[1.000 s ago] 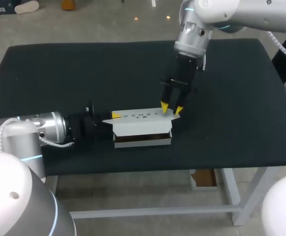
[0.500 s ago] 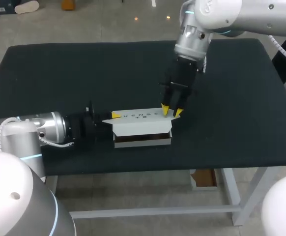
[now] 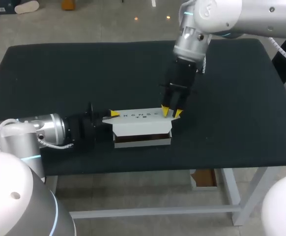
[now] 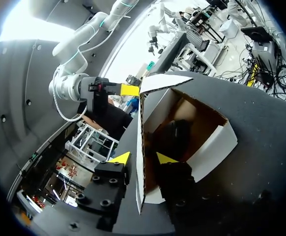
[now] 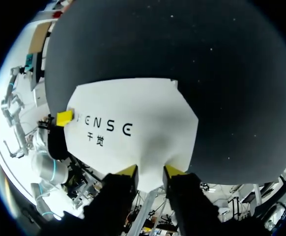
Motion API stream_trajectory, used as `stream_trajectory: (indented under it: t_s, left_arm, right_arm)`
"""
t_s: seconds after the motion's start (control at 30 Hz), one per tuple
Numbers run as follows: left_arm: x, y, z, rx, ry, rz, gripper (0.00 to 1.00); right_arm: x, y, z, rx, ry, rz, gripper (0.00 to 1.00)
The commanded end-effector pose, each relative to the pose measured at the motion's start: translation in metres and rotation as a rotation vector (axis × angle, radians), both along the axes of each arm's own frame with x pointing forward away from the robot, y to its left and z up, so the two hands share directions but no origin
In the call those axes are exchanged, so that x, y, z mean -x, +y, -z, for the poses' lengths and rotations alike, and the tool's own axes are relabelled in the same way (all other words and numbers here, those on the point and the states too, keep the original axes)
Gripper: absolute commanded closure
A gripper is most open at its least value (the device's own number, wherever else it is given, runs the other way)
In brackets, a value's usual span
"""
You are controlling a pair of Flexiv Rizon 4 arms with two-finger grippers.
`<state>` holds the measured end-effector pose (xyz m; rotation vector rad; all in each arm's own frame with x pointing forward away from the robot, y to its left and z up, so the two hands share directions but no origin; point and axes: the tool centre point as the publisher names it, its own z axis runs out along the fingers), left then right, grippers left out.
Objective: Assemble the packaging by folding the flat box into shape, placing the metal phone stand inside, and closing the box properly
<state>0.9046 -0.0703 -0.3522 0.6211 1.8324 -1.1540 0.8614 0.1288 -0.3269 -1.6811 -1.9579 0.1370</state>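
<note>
Box (image 3: 142, 132), white outside and brown inside, lies near the front edge of the black table (image 3: 59, 73), with its long lid (image 5: 133, 132) tilted over the open body. The right gripper (image 3: 171, 113) points down at the lid's right end, fingers a narrow gap apart and pinching nothing, their yellow tips on the lid's edge. Black print (image 5: 106, 127) runs along the lid in two lines, large letters above smaller characters. The left gripper (image 4: 143, 158) lies low at the box's left end with the lid's edge between its tips; whether it clamps that edge I cannot tell. A dark object (image 4: 172, 137) sits inside, too dim to make out. Since a second ago the right gripper has sunk slightly onto the lid and the left arm has drawn back a little; the box has not moved.
</note>
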Motion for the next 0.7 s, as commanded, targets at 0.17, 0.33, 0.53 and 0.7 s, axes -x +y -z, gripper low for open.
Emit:
stream_trajectory:
  t_s: [0.17,0.33,0.53,0.7]
  left_arm:
    - [0.008,0.009,-0.004,0.003,-0.018,-0.02,0.66]
    - [0.013,0.016,-0.008,0.002,-0.026,-0.036,0.66]
    - [0.02,0.024,-0.011,-0.02,-0.032,-0.051,0.64]
    - [0.027,0.034,-0.012,-0.059,-0.022,-0.071,0.64]
  right_arm:
    - [0.002,0.0,0.002,-0.001,-0.009,0.004,0.65]
    - [0.002,-0.001,0.002,-0.002,-0.012,0.005,0.65]
    - [0.002,-0.001,0.002,-0.001,-0.016,0.006,0.65]
    - [0.003,0.0,0.001,0.002,-0.022,0.006,0.65]
